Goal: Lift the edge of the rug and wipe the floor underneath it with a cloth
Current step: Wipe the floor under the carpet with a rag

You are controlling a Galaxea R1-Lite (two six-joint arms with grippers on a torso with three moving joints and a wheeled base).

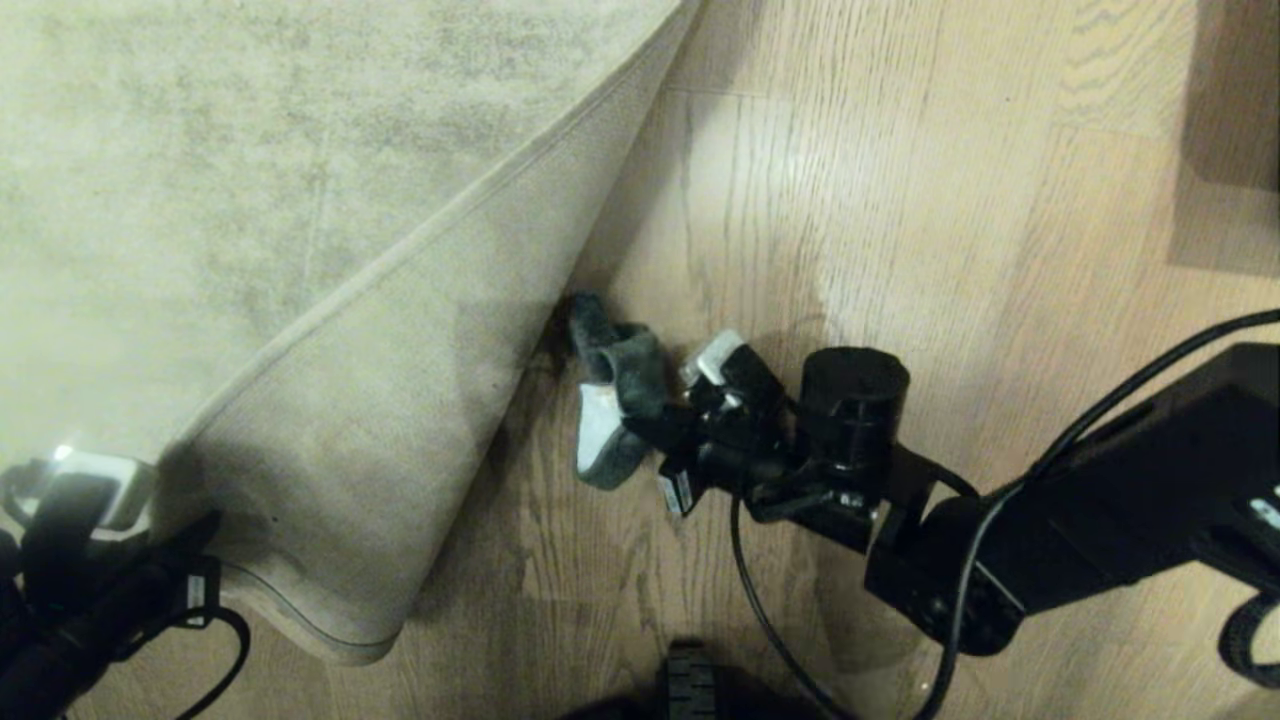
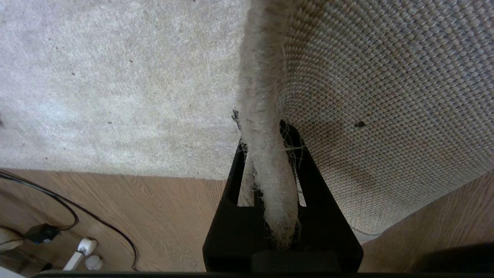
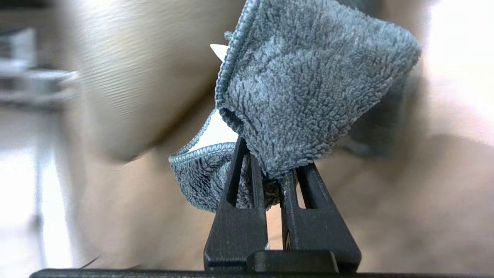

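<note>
The pale grey-beige rug's corner is folded back, its woven backing (image 1: 370,430) facing up. My left gripper (image 1: 120,500), at the lower left, is shut on the rug edge (image 2: 266,127) and holds it off the floor (image 1: 850,200). From the wrist, the hem runs between the black fingers (image 2: 316,193), pile on one side, woven backing (image 2: 386,96) on the other. My right gripper (image 1: 665,420) is shut on the dark grey cloth (image 1: 620,400), which hangs from its tips just beside the lifted fold, over the bared planks. The cloth (image 3: 308,88) takes up the upper middle of the right wrist view.
Light-brown planks spread to the right of the rug. A darker shaded patch (image 1: 1230,140) lies at the far upper right. Black cables (image 1: 760,600) trail from the right arm. By the left wrist, a cable (image 2: 77,216) and white plugs (image 2: 83,251) lie on the floor.
</note>
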